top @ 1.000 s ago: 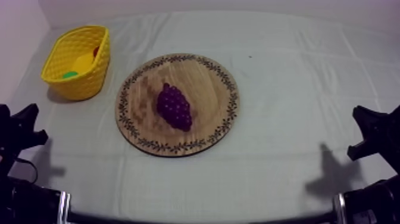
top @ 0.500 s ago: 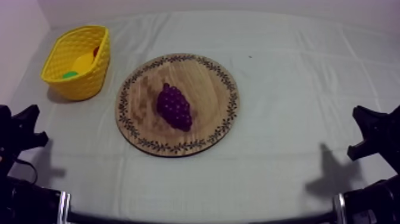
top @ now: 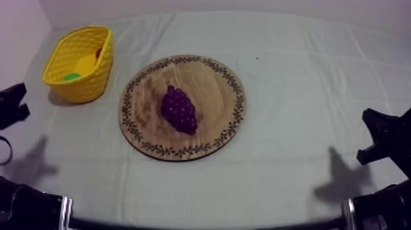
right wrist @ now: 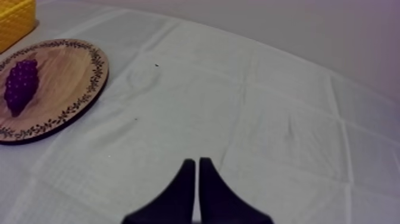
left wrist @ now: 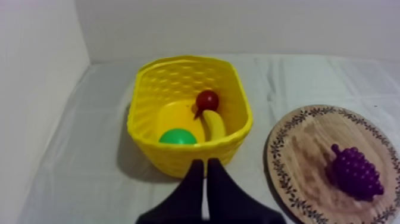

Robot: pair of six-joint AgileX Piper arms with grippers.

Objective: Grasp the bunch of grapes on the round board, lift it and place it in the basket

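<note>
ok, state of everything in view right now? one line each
left gripper: shut on nothing, just short of the basket
right gripper: shut on nothing, over bare cloth
bunch of grapes: lying on the board, not gripped
wooden board: flat on the cloth
yellow basket: upright, holding a banana, a small red fruit and a green round thing

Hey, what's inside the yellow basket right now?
In the yellow basket lie a small red fruit, a banana and a round green thing. The basket's near wall hides part of the green thing, the banana and the bottom, so anything right behind it cannot be seen.
</note>
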